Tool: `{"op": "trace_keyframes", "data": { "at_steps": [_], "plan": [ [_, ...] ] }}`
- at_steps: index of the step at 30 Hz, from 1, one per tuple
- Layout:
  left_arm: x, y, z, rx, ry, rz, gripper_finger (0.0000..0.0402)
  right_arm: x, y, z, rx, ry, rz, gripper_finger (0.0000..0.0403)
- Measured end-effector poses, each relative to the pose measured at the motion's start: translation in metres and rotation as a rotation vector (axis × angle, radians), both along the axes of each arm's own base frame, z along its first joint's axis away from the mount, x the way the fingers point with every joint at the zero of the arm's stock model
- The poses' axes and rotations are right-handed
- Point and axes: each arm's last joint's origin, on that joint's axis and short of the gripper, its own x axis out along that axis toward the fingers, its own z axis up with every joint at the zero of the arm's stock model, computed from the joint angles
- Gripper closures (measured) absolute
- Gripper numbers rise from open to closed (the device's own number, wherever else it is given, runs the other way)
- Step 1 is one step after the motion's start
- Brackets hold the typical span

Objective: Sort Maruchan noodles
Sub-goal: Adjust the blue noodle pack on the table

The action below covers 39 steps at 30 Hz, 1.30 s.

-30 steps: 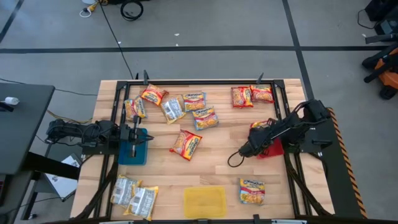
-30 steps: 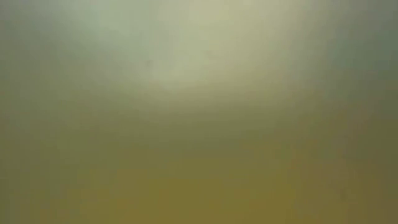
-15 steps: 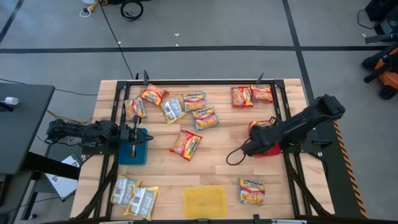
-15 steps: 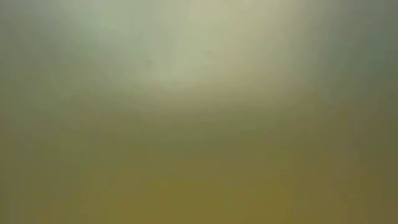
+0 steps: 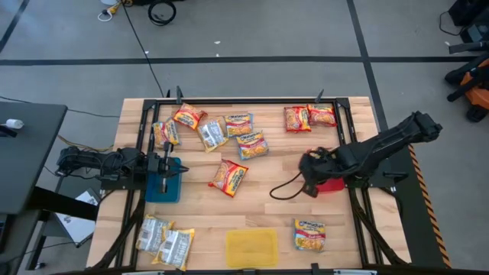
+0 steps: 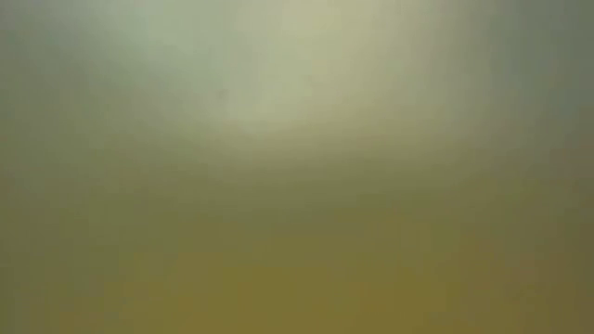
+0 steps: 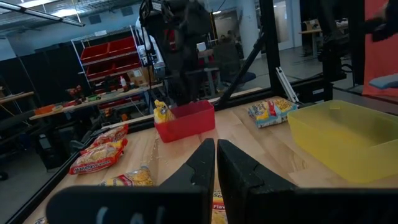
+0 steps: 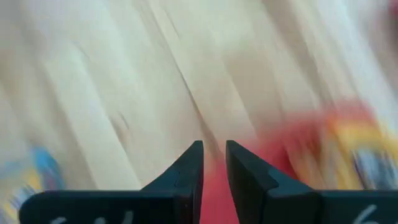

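Maruchan noodles (image 5: 228,177): packets scattered over the wooden bench (image 5: 267,214), most toward twelve o'clock, one at centre, others toward six o'clock.
Red tray (image 5: 331,183): at three o'clock, one packet inside.
Right pincer (image 5: 309,169): at the red tray's edge, fingers slightly apart, holding nothing.
Left pincer (image 5: 165,166): over the blue tray (image 5: 163,191) at nine o'clock, fingers together.
Yellow tray (image 5: 251,247): at six o'clock.

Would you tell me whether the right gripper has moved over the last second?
Yes. The right gripper has shifted toward the table's centre, staying by the red tray.

two dark arms, looping black cables
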Motion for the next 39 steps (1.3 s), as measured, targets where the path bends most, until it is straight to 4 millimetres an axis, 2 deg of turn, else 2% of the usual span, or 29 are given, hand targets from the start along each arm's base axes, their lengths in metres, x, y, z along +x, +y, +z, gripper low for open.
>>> {"op": "trace_keyframes", "data": {
  "at_steps": [4,8,15,25,31,39],
  "plan": [
    [0.0,0.0,0.0,0.0,0.0,0.0,0.0377,0.026,0.009,0.006,-0.041,-0.209,0.168,0.033],
    [0.0,0.0,0.0,0.0,0.0,0.0,0.0377,0.05,0.014,-0.002,-0.102,-0.289,0.251,0.033],
    [0.0,0.0,0.0,0.0,0.001,0.0,0.0377,0.086,0.012,-0.022,-0.183,-0.247,0.324,0.033],
    [0.0,0.0,0.0,0.0,0.0,0.0,0.0377,0.121,0.017,-0.022,-0.256,-0.219,0.407,0.033],
    [0.0,0.0,0.0,0.0,0.0,0.0,0.0377,0.131,-0.004,-0.032,-0.367,-0.152,0.393,0.0319],
    [0.0,0.0,0.0,0.0,-0.002,0.0,0.0377,0.151,-0.055,-0.044,-0.463,-0.17,0.208,0.027]
  ]
}}
